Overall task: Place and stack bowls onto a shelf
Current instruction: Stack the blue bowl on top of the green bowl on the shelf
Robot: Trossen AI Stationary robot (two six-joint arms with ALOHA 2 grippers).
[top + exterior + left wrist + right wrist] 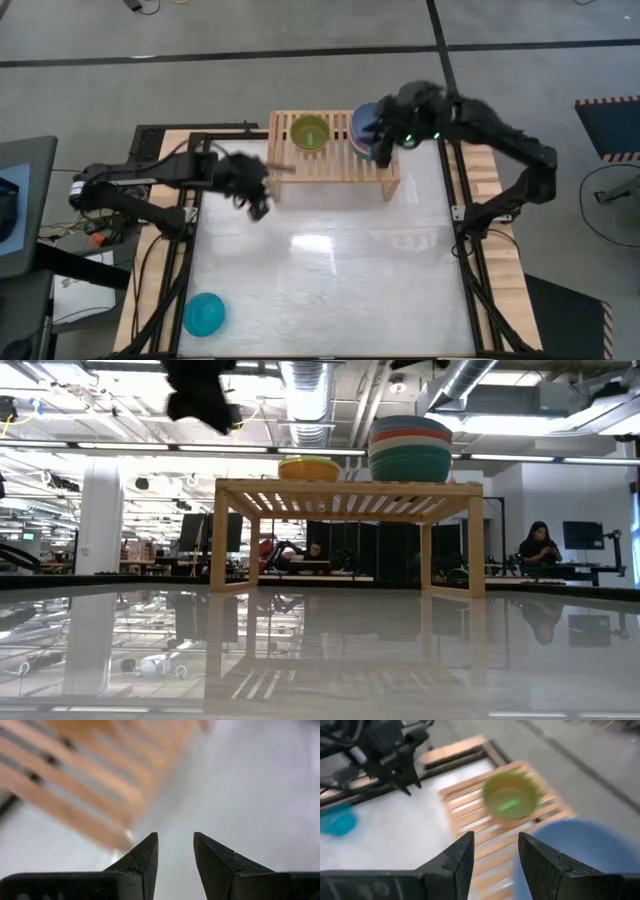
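nearest the front edge, a cyan bowl (204,314) sits alone on the bench (330,270). further back, the left claw (257,203) hangs empty with fingers spread, just off the shelf (330,160). on the shelf sit a lime bowl (310,131) and a bowl stack (410,448). over the stack, the right claw (383,148) is spread, empty.

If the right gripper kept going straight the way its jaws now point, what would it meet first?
Probably the grey-blue bowl topping the stack on the shelf: it sits just past the right gripper, whose jaws stand open and empty. The lime bowl lies farther on. Depth is unclear.
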